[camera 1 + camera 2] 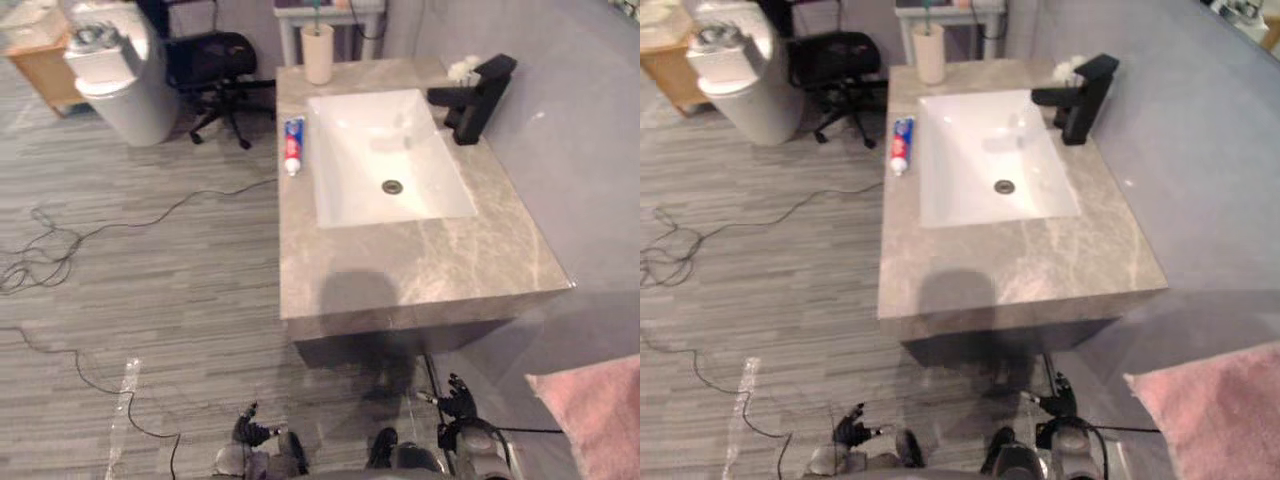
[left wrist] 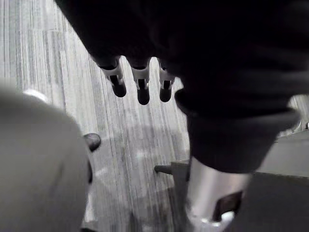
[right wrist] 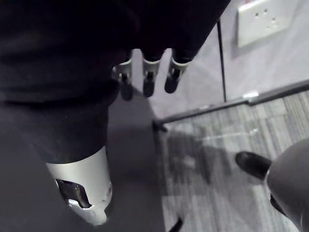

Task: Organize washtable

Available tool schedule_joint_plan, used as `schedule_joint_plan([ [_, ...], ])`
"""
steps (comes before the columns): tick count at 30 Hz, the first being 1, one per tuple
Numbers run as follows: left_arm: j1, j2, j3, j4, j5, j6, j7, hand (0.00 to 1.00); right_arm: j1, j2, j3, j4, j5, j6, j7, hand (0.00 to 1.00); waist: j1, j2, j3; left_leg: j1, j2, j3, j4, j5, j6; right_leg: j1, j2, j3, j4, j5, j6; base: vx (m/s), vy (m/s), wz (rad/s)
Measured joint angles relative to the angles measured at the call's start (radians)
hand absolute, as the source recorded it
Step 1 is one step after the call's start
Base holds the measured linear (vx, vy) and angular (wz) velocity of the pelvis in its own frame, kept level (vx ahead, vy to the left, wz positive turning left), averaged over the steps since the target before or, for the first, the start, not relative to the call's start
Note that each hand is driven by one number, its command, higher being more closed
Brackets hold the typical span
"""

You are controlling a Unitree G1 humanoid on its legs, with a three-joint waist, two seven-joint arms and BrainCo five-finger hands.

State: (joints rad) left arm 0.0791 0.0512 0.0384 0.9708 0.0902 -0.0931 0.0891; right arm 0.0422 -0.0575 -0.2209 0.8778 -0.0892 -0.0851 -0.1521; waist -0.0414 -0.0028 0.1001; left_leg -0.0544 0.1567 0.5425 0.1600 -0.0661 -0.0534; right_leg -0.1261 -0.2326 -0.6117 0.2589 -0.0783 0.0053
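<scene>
Since the robot stands back from the table (image 1: 400,275), both hands hang low at its near edge, well apart from everything on it. The left hand (image 1: 252,432) has its fingers (image 2: 141,87) straight and slack, with nothing in them and only floor past them; I judge it is simply waiting, no reach begun.

Far left, off the table, stand a white toilet (image 1: 125,70) and a black chair (image 1: 205,55), neither part of the job as far as I can tell.

On the table's far left corner a beige cup (image 1: 318,52) stands upright, a green stem rising from it, likely a toothbrush. That looks like the proper home for small things: tucked at the back, clear of the basin (image 1: 385,150).

Just beside the basin's left rim, the toothpaste (image 1: 293,145) lies flat, cap toward the robot. It seems the one loose item, and probably belongs in or next to the cup.

Right of the basin a black tap (image 1: 478,95) reaches over it, with a small white lump (image 1: 462,68) behind; what that is I cannot tell.

The right hand (image 1: 458,400) also hangs with fingers (image 3: 149,79) straight, holding nothing. Something pink (image 1: 595,410), perhaps cloth, sits at far right.
</scene>
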Motion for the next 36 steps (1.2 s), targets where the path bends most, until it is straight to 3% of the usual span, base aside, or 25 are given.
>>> schedule_joint_plan([
  [2, -0.021, -0.007, -0.001, 0.011, 0.000, -0.002, -0.001, 0.00, 0.016, -0.009, -0.017, 0.009, 0.002, 0.006, -0.001, 0.00, 0.004, 0.015, -0.008, 0.002, -0.030, -0.028, -0.052, -0.001, 0.004, -0.007, -0.011, 0.035, 0.035, 0.013, 0.018, -0.17, 0.152, 0.57],
  [4, -0.022, 0.008, -0.006, 0.012, 0.000, -0.004, -0.001, 0.00, 0.032, 0.005, -0.004, 0.026, 0.000, 0.009, 0.001, 0.00, -0.006, -0.004, -0.010, 0.003, -0.062, -0.065, -0.100, 0.022, 0.022, -0.008, -0.012, 0.118, 0.017, 0.025, 0.029, -0.19, 0.147, 0.62],
  [6, -0.009, 0.025, -0.002, 0.022, 0.000, -0.001, 0.000, 0.00, 0.031, 0.024, 0.001, 0.084, 0.000, 0.023, 0.001, 0.00, 0.009, -0.030, -0.012, -0.005, -0.096, -0.084, -0.157, 0.049, 0.027, 0.000, -0.006, 0.160, -0.058, 0.027, 0.057, -0.18, 0.113, 0.51],
  [9, 0.018, 0.033, 0.015, 0.027, -0.001, -0.001, 0.001, 0.00, 0.028, 0.034, 0.007, 0.088, -0.002, 0.025, 0.002, 0.00, 0.004, -0.028, -0.007, 0.000, -0.127, -0.116, -0.236, 0.090, 0.043, -0.002, 0.000, 0.178, -0.080, 0.005, 0.088, -0.13, 0.092, 0.50],
  [11, 0.013, 0.037, 0.042, 0.041, -0.001, -0.002, 0.002, 0.00, 0.025, 0.030, 0.012, 0.088, -0.011, 0.025, 0.002, 0.00, 0.003, -0.029, 0.004, 0.007, -0.144, -0.149, -0.261, 0.095, 0.047, 0.001, 0.033, 0.287, -0.079, -0.023, 0.129, -0.05, 0.067, 0.68],
  [16, 0.013, 0.035, 0.055, 0.042, 0.000, -0.002, 0.005, 0.00, 0.028, 0.032, 0.039, 0.089, -0.042, 0.025, 0.002, 0.00, 0.001, -0.037, 0.013, 0.037, -0.195, -0.239, -0.262, 0.105, 0.061, 0.058, 0.076, 0.435, -0.088, -0.042, 0.107, 0.03, 0.082, 0.65],
  [23, -0.012, 0.034, 0.054, 0.053, -0.001, -0.003, 0.004, 0.00, 0.022, 0.034, 0.029, 0.091, -0.043, 0.025, 0.001, 0.00, 0.000, -0.043, 0.035, 0.017, -0.237, -0.280, -0.262, 0.105, 0.061, 0.089, 0.077, 0.490, -0.120, -0.051, 0.089, 0.11, 0.081, 0.47],
  [28, -0.012, 0.035, 0.053, 0.053, 0.007, -0.002, 0.001, 0.00, 0.006, 0.050, 0.020, 0.105, -0.042, 0.024, 0.001, 0.00, -0.001, -0.042, 0.036, 0.028, -0.242, -0.240, -0.260, 0.095, 0.074, 0.088, 0.078, 0.539, -0.124, -0.053, 0.085, 0.15, 0.012, -0.17],
  [32, -0.024, 0.033, 0.050, 0.041, 0.019, -0.002, -0.001, 0.00, -0.011, 0.050, 0.009, 0.136, -0.038, 0.024, 0.000, 0.00, -0.005, -0.045, 0.035, -0.058, -0.224, -0.220, -0.096, 0.075, 0.110, 0.088, 0.068, 0.527, -0.119, -0.046, 0.098, 0.17, -0.060, 0.05],
  [34, -0.023, 0.029, 0.051, 0.028, 0.019, -0.004, -0.001, 0.00, -0.010, 0.051, -0.021, 0.137, -0.038, 0.025, 0.000, 0.00, -0.004, -0.050, 0.037, -0.106, -0.214, -0.214, -0.002, 0.068, 0.092, 0.093, 0.036, 0.484, -0.103, -0.033, 0.102, 0.10, -0.070, 0.50],
  [35, -0.019, 0.030, 0.059, 0.017, 0.012, -0.007, -0.001, 0.00, -0.006, 0.059, -0.038, 0.137, -0.038, 0.026, 0.000, 0.00, 0.002, -0.063, 0.045, -0.134, -0.180, -0.173, 0.077, -0.001, 0.055, 0.116, 0.025, 0.457, -0.105, -0.032, 0.102, 0.06, -0.052, 0.58],
  [36, -0.019, 0.030, 0.066, 0.016, 0.012, -0.009, -0.001, 0.00, -0.006, 0.057, -0.042, 0.137, -0.037, 0.026, 0.000, 0.00, 0.003, -0.060, 0.045, -0.143, -0.146, -0.154, 0.117, -0.025, 0.057, 0.127, 0.025, 0.441, -0.105, -0.033, 0.102, 0.03, -0.050, 0.56],
])
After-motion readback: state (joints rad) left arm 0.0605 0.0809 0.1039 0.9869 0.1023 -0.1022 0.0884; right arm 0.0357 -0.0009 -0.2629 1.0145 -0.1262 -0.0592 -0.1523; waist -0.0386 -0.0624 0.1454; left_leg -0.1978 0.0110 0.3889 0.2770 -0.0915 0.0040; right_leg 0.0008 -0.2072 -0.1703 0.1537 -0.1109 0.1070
